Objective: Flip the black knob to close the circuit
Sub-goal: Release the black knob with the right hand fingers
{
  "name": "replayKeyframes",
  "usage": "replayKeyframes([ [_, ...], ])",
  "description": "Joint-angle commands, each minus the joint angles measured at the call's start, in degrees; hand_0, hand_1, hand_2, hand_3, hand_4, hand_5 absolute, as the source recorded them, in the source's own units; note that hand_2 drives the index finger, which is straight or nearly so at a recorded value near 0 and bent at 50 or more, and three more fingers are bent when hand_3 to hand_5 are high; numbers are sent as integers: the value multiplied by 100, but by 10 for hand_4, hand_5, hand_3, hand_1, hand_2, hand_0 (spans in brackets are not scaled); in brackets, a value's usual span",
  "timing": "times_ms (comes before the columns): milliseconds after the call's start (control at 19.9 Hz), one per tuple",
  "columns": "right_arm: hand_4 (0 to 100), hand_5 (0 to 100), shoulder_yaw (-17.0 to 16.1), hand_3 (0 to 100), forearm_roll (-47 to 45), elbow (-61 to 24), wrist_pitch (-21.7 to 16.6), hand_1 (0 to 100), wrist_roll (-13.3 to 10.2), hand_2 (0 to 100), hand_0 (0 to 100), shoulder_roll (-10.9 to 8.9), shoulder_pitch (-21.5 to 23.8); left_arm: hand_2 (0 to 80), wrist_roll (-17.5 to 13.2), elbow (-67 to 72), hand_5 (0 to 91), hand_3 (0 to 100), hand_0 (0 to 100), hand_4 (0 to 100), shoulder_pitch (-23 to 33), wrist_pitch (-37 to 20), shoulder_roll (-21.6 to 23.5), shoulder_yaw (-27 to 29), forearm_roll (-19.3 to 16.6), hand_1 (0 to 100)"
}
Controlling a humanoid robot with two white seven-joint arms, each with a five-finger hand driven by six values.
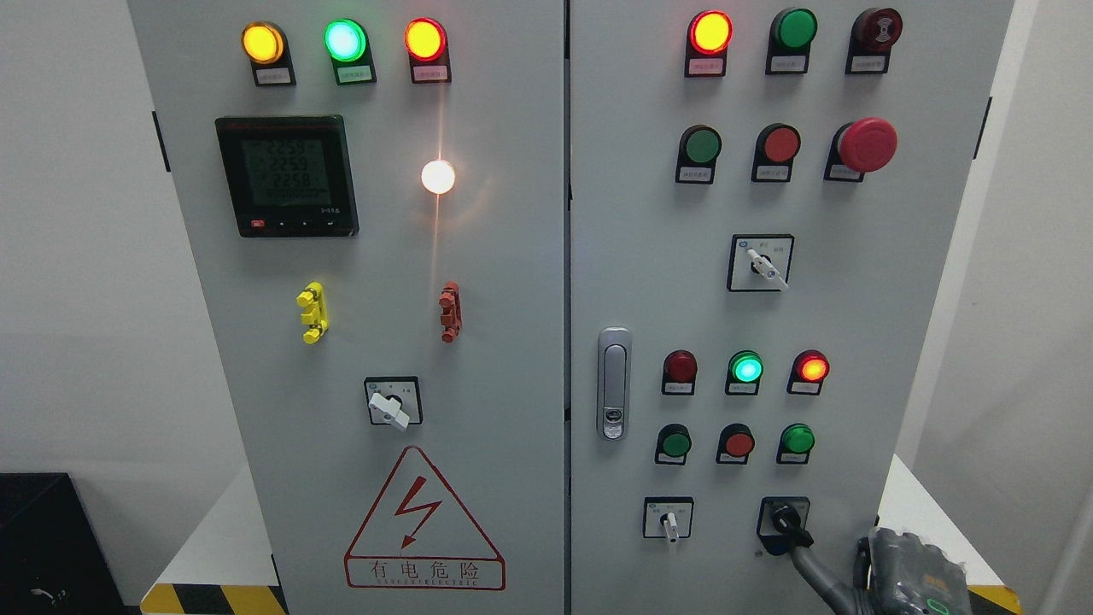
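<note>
Right hand (803, 547) (entering lower right) is beside the black knob (784, 517); grip unclear.

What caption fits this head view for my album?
Robot's right hand is beside the black knob low on a grey cabinet full of lights.

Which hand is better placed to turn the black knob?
Right. The right hand is at the lower right beside the black knob. The left hand is not in view.
</note>
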Motion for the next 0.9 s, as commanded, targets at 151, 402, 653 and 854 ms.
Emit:
replayKeyframes([
  [151, 880, 926, 158, 1000, -17, -39, 1, 0, -15, 883, 0, 39, 22, 0, 0, -132, 0, 0, 120, 0, 123, -3, 5, 0, 0, 556],
  [402, 881, 925, 308, 1000, -8, -56, 18, 0, -24, 886, 0, 39, 14, 0, 0, -132, 0, 0, 120, 0, 123, -3, 5, 0, 0, 556],
  [653, 882, 925, 553, 1000, 9, -100, 36, 0, -50, 885, 0, 39, 66, 0, 0, -132, 0, 0, 120, 0, 123, -3, -4, 0, 0, 556],
  [854, 883, 925, 659, 1000, 18, -196, 36, 0, -68, 886, 0, 39, 172, 0, 0, -132, 0, 0, 120, 0, 123, -3, 5, 0, 0, 556],
])
